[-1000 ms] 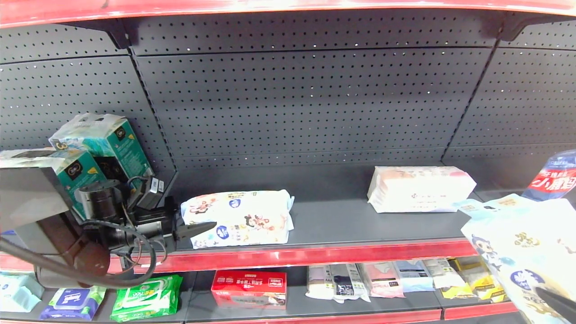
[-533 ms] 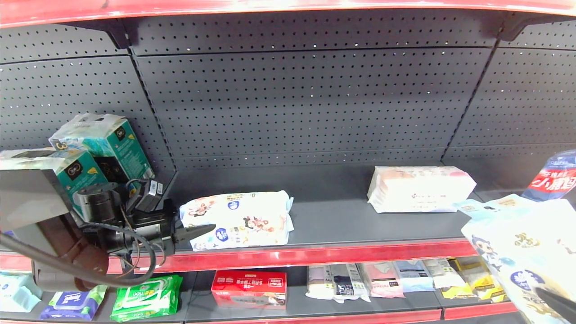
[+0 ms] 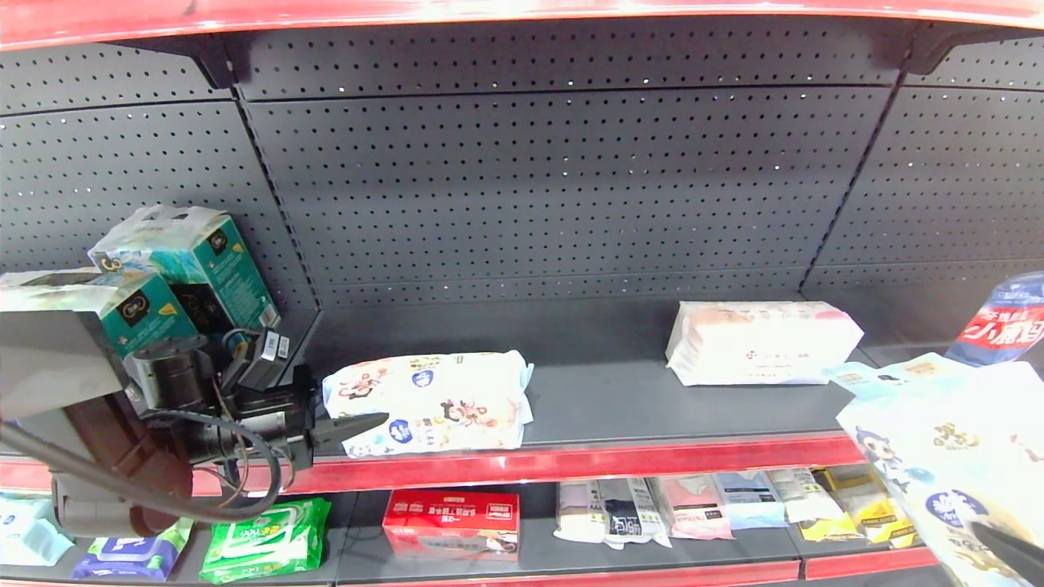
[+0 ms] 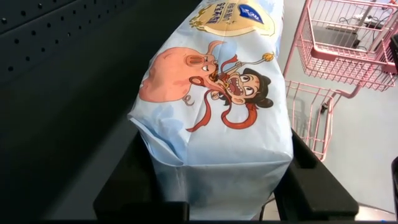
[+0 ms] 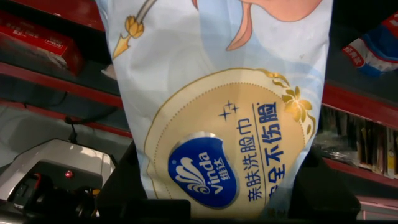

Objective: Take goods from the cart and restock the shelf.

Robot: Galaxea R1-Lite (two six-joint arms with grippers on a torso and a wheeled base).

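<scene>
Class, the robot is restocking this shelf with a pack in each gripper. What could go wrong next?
1. The left pack lies close to the red front edge of the shelf; released there by the left gripper, it may slide off.
2. The right gripper grips the right pack by one end; the soft pack could sag or slip.
</scene>
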